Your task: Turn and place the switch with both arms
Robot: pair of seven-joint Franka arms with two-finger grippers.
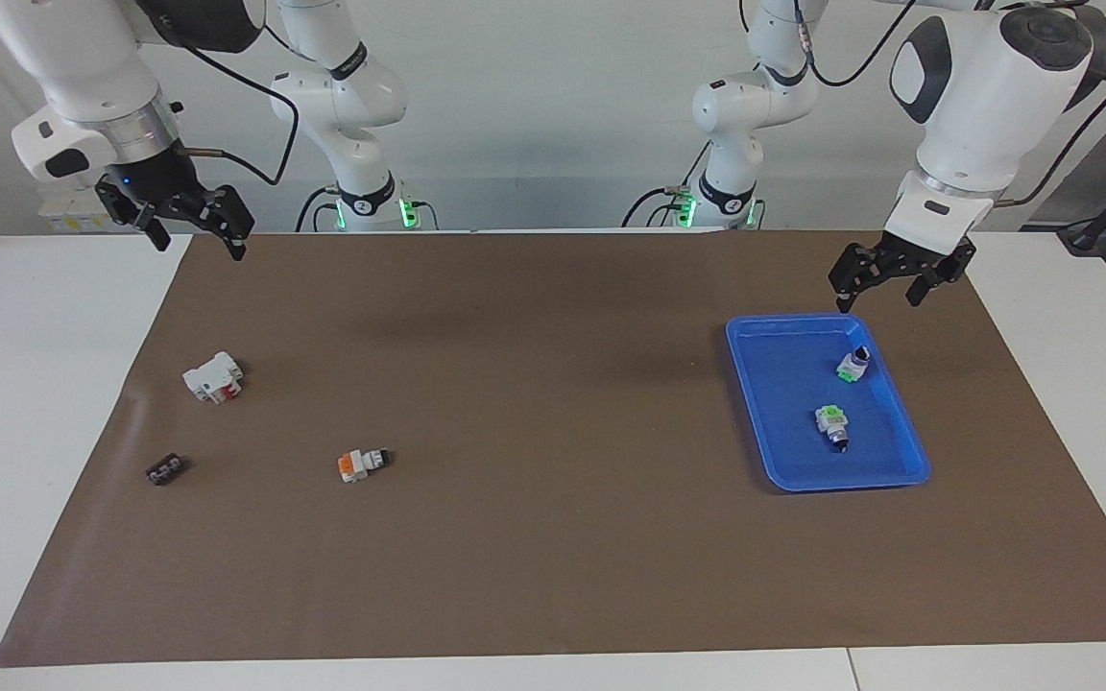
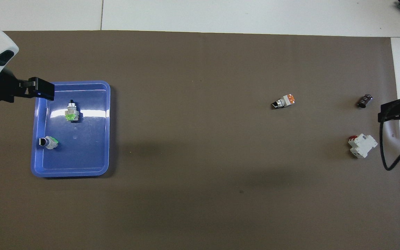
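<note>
Switch: an orange-ended push-button switch (image 1: 362, 464) is laid on its side on the brown mat (image 1: 553, 537), toward the right arm's end of the bench (image 1: 35, 403).
Blue tray (image 1: 783, 475): set toward the left arm's end; two green-ended switches (image 1: 853, 365) (image 1: 832, 425) are held in it, apart from each other.
Right gripper (image 1: 196, 237): raised over the mat's edge, fingers spread, nothing held.
Left gripper (image 1: 882, 290): raised over the tray's side away from the robots, fingers spread, nothing held.
White-and-red block (image 1: 214, 376): nearer the robots than the switch.
Small black piece (image 1: 165, 469): beside the switch, at the mat's edge.
</note>
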